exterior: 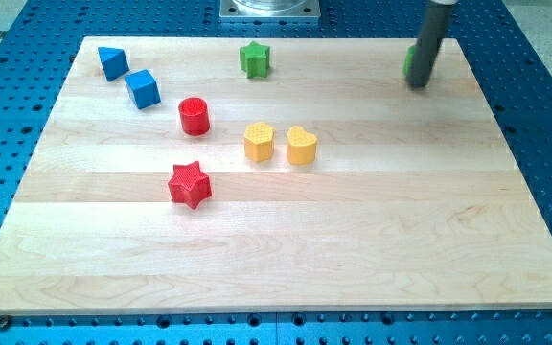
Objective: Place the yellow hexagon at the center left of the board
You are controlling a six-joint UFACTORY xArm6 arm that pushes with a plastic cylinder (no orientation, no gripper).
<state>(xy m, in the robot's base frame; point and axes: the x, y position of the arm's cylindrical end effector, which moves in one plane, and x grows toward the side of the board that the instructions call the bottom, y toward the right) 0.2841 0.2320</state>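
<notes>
The yellow hexagon (259,141) sits a little above and left of the board's middle. A yellow heart (301,146) stands close on its right, a small gap between them. My tip (418,84) is at the board's top right, far right of the yellow hexagon. The rod hides most of a green block (408,61) just behind it.
A red cylinder (194,115) and a red star (190,184) lie left of the hexagon. A blue triangle (113,62) and a blue cube (143,88) sit at the top left. A green star (254,58) is at the top middle. The wooden board (286,249) lies on a blue pegboard.
</notes>
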